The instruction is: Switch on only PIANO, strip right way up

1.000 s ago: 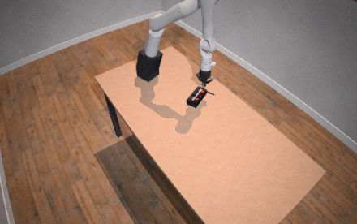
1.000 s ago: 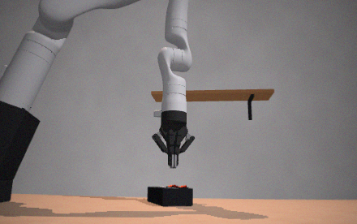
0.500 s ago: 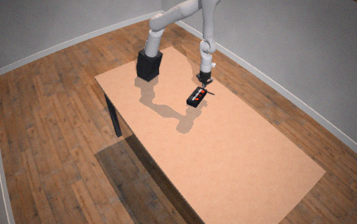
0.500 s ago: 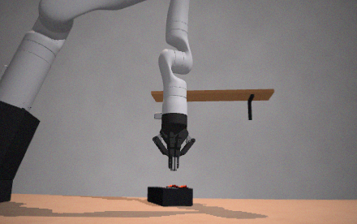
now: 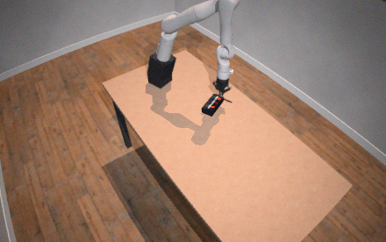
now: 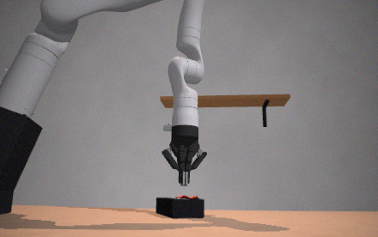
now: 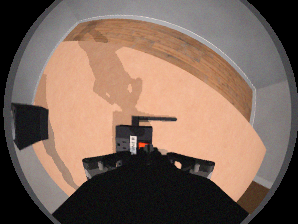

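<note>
The black power strip [image 5: 212, 104] [image 6: 179, 207] [image 7: 133, 139] lies flat on the table, right way up, with red lit switches on its top face. A short black cord sticks out of its far end. My gripper [image 5: 222, 92] [image 6: 184, 184] is shut and empty. It points straight down and hangs a short way above the strip's far end, not touching it. In the wrist view the fingertips are hidden by the gripper body, and one red switch shows just ahead of it. The switch labels are too small to read.
The tan table [image 5: 246, 167] [image 6: 301, 223] [image 7: 193, 96] carries the arm's black base [image 5: 160, 70] [image 6: 13, 159] [image 7: 27, 124] at its far left corner. A wall shelf [image 6: 232, 100] with a black bracket hangs behind the arm. The wooden floor [image 5: 57, 145] surrounds the table.
</note>
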Controlling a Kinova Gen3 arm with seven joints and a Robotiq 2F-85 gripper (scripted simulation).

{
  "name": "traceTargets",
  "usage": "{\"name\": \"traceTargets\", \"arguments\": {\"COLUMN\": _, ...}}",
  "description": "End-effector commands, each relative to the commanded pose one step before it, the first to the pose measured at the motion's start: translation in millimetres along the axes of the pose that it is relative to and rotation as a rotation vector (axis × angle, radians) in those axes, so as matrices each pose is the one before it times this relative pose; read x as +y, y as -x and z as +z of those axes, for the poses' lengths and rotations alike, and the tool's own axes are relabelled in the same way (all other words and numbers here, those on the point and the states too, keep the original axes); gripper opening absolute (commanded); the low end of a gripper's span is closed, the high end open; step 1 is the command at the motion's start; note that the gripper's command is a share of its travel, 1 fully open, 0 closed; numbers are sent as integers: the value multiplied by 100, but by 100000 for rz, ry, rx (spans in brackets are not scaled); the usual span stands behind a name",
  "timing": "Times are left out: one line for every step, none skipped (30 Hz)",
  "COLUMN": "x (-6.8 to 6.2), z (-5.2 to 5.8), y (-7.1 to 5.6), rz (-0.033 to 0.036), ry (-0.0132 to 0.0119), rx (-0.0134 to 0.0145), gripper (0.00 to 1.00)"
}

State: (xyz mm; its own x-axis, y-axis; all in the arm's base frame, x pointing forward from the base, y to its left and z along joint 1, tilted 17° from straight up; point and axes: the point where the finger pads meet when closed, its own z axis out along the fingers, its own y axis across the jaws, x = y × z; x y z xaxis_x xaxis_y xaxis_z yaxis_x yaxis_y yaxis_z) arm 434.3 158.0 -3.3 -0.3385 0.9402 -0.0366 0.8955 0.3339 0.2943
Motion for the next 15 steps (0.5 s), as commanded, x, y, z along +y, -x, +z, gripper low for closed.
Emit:
{"name": "traceTargets", "arguments": {"x": -238, "z": 630, "y": 482, "rz": 1195, "ry": 272, "rx": -100, "gripper": 0}}
{"name": "traceTargets", "arguments": {"x": 0, "z": 0, "y": 0, "rz": 0, "ry": 0, "rx": 0, "gripper": 0}}
{"name": "traceTargets", "arguments": {"x": 0, "z": 0, "y": 0, "rz": 0, "ry": 0, "rx": 0, "gripper": 0}}
{"name": "traceTargets", "arguments": {"x": 7, "z": 152, "y": 0, "rz": -3, "ry": -6, "rx": -4, "gripper": 0}}
{"name": "traceTargets", "arguments": {"x": 8, "z": 142, "y": -2, "rz": 2, "ry": 3, "rx": 2, "gripper": 0}}
{"name": "traceTargets", "arguments": {"x": 9, "z": 133, "y": -2, "rz": 4, "ry": 7, "rx": 4, "gripper": 0}}
{"name": "traceTargets", "arguments": {"x": 6, "z": 134, "y": 0, "rz": -4, "ry": -6, "rx": -4, "gripper": 0}}
{"name": "traceTargets", "arguments": {"x": 6, "z": 122, "y": -1, "rz": -1, "ry": -1, "rx": -1, "gripper": 0}}
{"name": "traceTargets", "arguments": {"x": 7, "z": 110, "y": -1, "rz": 2, "ry": 3, "rx": 2, "gripper": 0}}
{"name": "traceTargets", "arguments": {"x": 7, "z": 100, "y": -2, "rz": 3, "ry": 4, "rx": 3, "gripper": 0}}
{"name": "traceTargets", "arguments": {"x": 4, "z": 95, "y": 0, "rz": -3, "ry": -4, "rx": -3, "gripper": 0}}
{"name": "traceTargets", "arguments": {"x": 4, "z": 83, "y": 0, "rz": -1, "ry": -2, "rx": -1, "gripper": 0}}
{"name": "traceTargets", "arguments": {"x": 4, "z": 70, "y": 0, "rz": 0, "ry": 0, "rx": 0, "gripper": 0}}
{"name": "traceTargets", "arguments": {"x": 3, "z": 58, "y": -1, "rz": 1, "ry": 1, "rx": 1, "gripper": 0}}
{"name": "traceTargets", "arguments": {"x": 3, "z": 47, "y": -1, "rz": 1, "ry": 1, "rx": 1, "gripper": 0}}
